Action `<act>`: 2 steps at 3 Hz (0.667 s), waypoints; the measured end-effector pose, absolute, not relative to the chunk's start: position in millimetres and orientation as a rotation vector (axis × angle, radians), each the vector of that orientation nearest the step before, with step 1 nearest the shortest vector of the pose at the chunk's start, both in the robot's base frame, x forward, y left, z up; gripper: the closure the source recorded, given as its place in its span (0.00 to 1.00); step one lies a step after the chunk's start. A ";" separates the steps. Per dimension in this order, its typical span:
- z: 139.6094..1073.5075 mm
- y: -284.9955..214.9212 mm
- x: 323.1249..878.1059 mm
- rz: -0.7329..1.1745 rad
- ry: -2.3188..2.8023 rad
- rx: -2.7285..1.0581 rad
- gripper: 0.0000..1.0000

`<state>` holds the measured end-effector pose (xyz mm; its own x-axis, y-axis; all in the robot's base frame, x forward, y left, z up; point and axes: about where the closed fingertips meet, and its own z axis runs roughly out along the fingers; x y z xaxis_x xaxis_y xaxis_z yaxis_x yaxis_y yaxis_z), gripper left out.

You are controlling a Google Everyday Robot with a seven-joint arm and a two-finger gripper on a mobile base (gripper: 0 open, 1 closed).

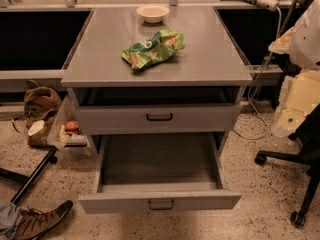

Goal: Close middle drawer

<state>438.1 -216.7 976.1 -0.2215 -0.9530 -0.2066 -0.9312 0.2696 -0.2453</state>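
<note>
middle drawer (115, 202) stands pulled far out below the cabinet top (210, 59), loop handle (161, 204) facing the room. closing not begun; the whole push-in is left. gripper in view at the right edge, fingers open. chair base (285, 156) near the right front corner, shoe (42, 221) at left. the drawer's path inward looks unobstructed.

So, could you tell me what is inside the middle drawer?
The middle drawer shows only bare grey floor; its back part is hidden under the upper drawer. The gripper is in view at the right edge.
</note>
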 end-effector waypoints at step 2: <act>967.6 -214.0 438.8 -0.087 2.234 -1.722 0.00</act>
